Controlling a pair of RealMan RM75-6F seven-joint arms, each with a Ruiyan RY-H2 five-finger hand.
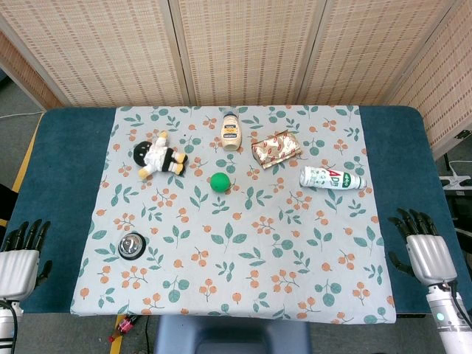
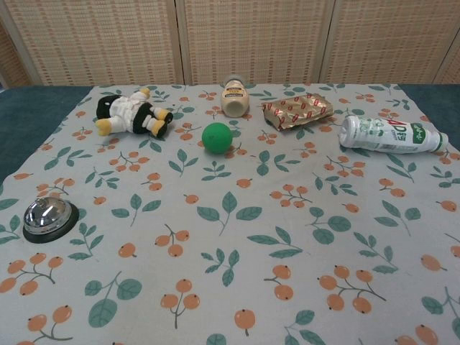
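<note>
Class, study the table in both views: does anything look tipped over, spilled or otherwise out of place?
Nothing is spilled or damaged. The white drink bottle lies on its side near the right edge of the cloth, and the plush doll lies flat, and the small sauce bottle also lies on its side.

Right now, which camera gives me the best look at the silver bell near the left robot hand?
The chest view: the silver bell is close and large there, with its shiny dome and black base clear. The head view shows it small, from above, but also shows the left robot hand beside it, off the cloth.
</note>
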